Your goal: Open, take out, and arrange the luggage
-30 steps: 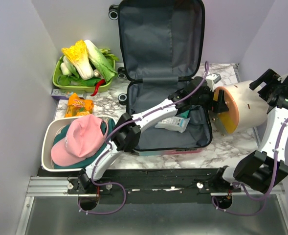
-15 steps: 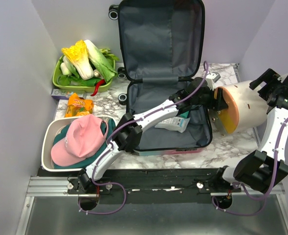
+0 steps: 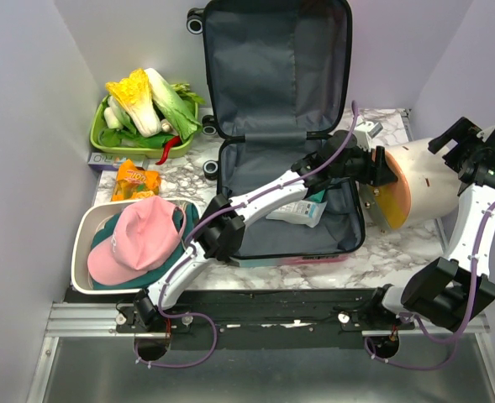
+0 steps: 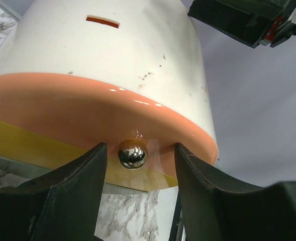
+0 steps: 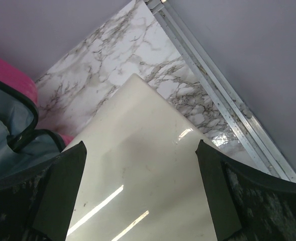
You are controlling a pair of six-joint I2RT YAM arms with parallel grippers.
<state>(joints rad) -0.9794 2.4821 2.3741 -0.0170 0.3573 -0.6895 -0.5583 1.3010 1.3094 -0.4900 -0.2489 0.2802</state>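
L claw (image 4: 140, 146) part-open, fingers either side of lid knob (image 4: 132, 153), gaps visible. R claw (image 5: 140, 148) wide astride cream container (image 3: 422, 186); grip can't tell. L arm (image 3: 255, 201) hides part of luggage (image 3: 276, 75).

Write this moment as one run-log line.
left gripper: open, flanking small metal knob on orange lid of cream cylindrical container | right gripper: open, near that container | grey-lined hard-shell suitcase: open, white packet inside

Left claw (image 4: 140, 151) has its black fingers (image 4: 62, 201) apart on either side of a shiny metal knob (image 4: 132, 153), not touching it. Knob's on the end of a cream-and-orange container (image 4: 112, 55).
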